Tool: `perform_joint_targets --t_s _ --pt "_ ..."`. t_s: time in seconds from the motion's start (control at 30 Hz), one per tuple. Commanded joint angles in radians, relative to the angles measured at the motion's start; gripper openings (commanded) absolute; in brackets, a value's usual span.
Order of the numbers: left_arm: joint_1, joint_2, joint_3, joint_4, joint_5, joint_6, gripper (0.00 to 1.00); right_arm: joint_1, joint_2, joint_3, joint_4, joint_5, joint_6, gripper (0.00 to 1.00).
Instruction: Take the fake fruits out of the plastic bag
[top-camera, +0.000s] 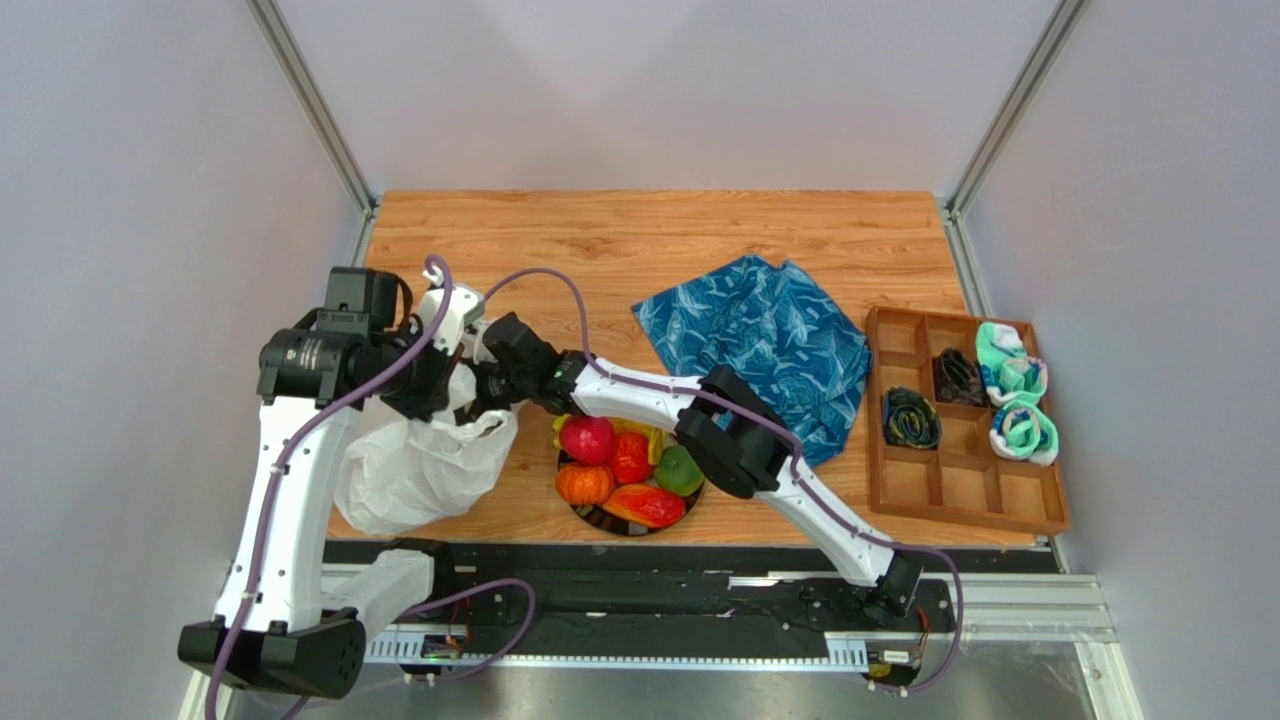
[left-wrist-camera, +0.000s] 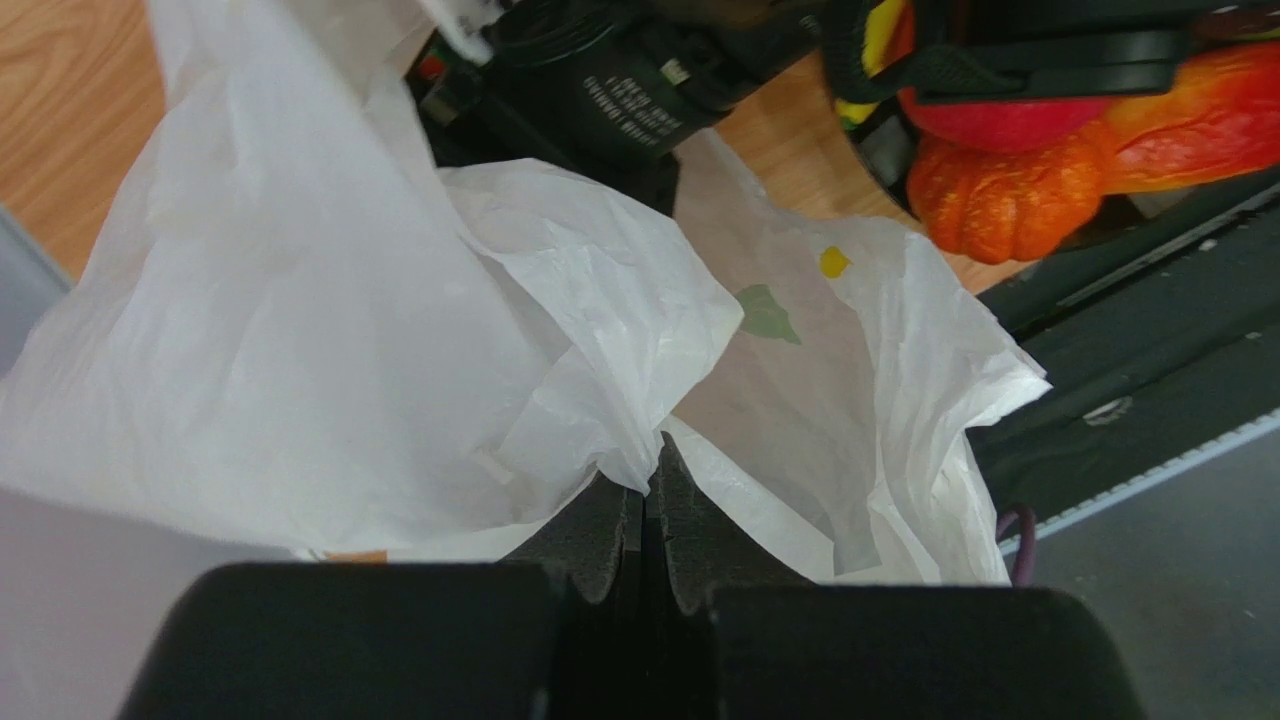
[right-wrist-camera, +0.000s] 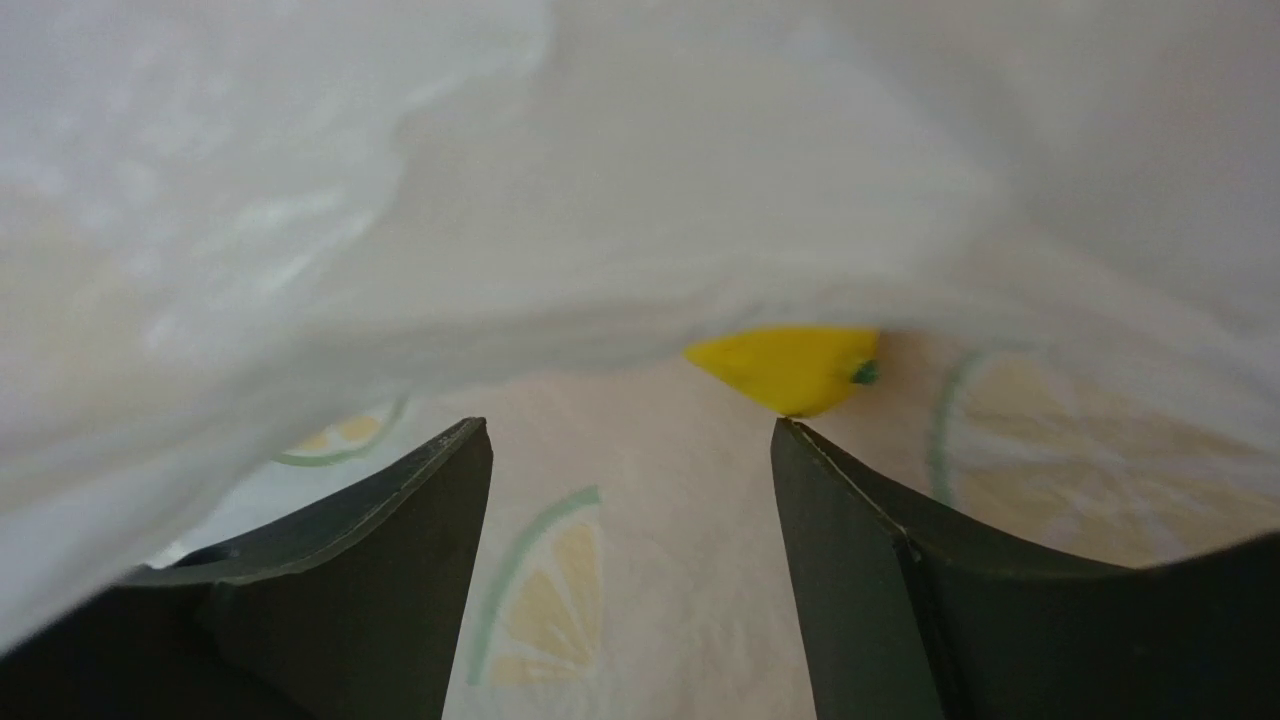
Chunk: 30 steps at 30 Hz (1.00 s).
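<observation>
Pale grey walls close in a wooden table (top-camera: 646, 240), seen from above. The plastic bag (top-camera: 413, 477) slumps at its near left edge. Just to the bag's right, a black-rimmed plate (top-camera: 597, 521) carries fake fruits (top-camera: 643, 506), among them a red round (top-camera: 588, 438), an orange pumpkin (top-camera: 585, 485) and a green fruit (top-camera: 678, 470). The left arm rises from its base, folds at the elbow and bends rightward, putting the left claw (top-camera: 436, 393) at the bag's top. The right arm stretches leftward past the far side of the plate with the right claw (top-camera: 484, 398) at the bag's mouth; how its jaws stand cannot be told from this view. A blue patterned cloth (top-camera: 759, 345) lies behind the plate, and a wooden compartment tray (top-camera: 962, 488) sits at the right edge. From the left wrist, the left claw is clenched, its pads (left-wrist-camera: 616, 525) pressed together on a fold of the bag's white film. The film spreads out crinkled ahead, with a green leaf mark (left-wrist-camera: 766, 315) and a small yellow spot (left-wrist-camera: 833, 263) near it. The right arm's black wrist enters the bag at the top of the frame, and the pumpkin and red round show at upper right. From the right wrist, the right claw is spread wide inside the bag and grips nothing, white film draped over its fingers (right-wrist-camera: 391, 585). A yellow fruit (right-wrist-camera: 789, 368) with a tiny green tip lies just beyond the fingertips, nearer the right-hand one. A lemon-slice print (right-wrist-camera: 1052, 465) shows beneath.
</observation>
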Motion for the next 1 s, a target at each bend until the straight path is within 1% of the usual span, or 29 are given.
perform_joint_targets --t_s 0.0,0.07,0.1,0.17,0.2,0.27,0.3,0.33,0.37,0.4,0.47,0.5,0.57,0.6,0.67,0.7,0.77,0.8,0.83,0.9,0.97 --pt "0.006 0.041 0.091 -0.229 0.21 0.061 0.0 0.008 -0.01 -0.024 0.288 -0.126 0.149 0.7" --pt "0.006 0.063 0.175 -0.249 0.238 0.067 0.0 0.005 -0.038 -0.056 0.346 -0.151 0.187 0.68" --pt "0.006 0.069 0.245 -0.252 0.252 0.072 0.0 0.003 -0.058 -0.075 0.392 -0.177 0.216 0.68" --pt "0.006 0.086 0.322 -0.231 0.285 0.067 0.0 0.005 -0.068 -0.067 0.413 -0.202 0.238 0.69" --pt "0.006 0.089 0.406 -0.184 0.293 0.061 0.0 0.013 -0.076 -0.053 0.408 -0.217 0.234 0.69" --pt "0.004 0.119 0.494 -0.138 0.331 0.053 0.0 0.02 -0.087 -0.04 0.379 -0.232 0.217 0.7" --pt "0.003 0.142 0.604 -0.11 0.333 0.052 0.0 0.028 -0.091 -0.041 0.353 -0.241 0.212 0.7" --pt "0.001 0.168 0.656 -0.102 0.298 0.05 0.0 0.029 -0.107 -0.071 0.348 -0.246 0.206 0.7" --pt "0.001 0.222 0.701 -0.101 0.284 0.058 0.0 0.031 -0.114 -0.087 0.344 -0.248 0.201 0.7" --pt "0.001 0.242 0.761 -0.108 0.289 0.082 0.0 0.029 -0.122 -0.108 0.331 -0.245 0.195 0.71" --pt "0.001 0.261 0.763 -0.093 0.353 0.073 0.0 0.028 -0.13 -0.15 0.336 -0.24 0.191 0.72" --pt "0.0 0.258 0.702 -0.061 0.373 0.044 0.0 0.029 -0.128 -0.158 0.348 -0.232 0.191 0.74" --pt "0.0 0.245 0.613 -0.044 0.376 0.015 0.0 0.031 -0.124 -0.161 0.362 -0.226 0.194 0.75" --pt "0.0 0.247 0.538 -0.056 0.374 0.032 0.0 0.033 -0.125 -0.159 0.377 -0.226 0.197 0.76" --pt "0.0 0.241 0.49 -0.071 0.359 0.047 0.0 0.034 -0.122 -0.156 0.393 -0.228 0.201 0.76" --pt "0.0 0.238 0.491 -0.087 0.35 0.047 0.0 0.033 -0.119 -0.152 0.387 -0.222 0.2 0.77" --pt "0.0 0.209 0.548 -0.099 0.373 0.044 0.0 0.029 -0.11 -0.133 0.365 -0.184 0.2 0.76" --pt "0.0 0.192 0.607 -0.067 0.381 0.011 0.0 0.031 -0.098 -0.125 0.329 -0.164 0.201 0.77" --pt "0.0 0.176 0.634 -0.043 0.375 -0.005 0.0 0.029 -0.09 -0.121 0.318 -0.148 0.21 0.78" --pt "0.0 0.155 0.675 -0.004 0.353 -0.028 0.0 0.036 -0.055 -0.099 0.333 -0.14 0.249 0.8" --pt "0.0 0.185 0.698 -0.028 0.344 -0.017 0.0 0.04 -0.038 -0.086 0.351 -0.149 0.258 0.8"
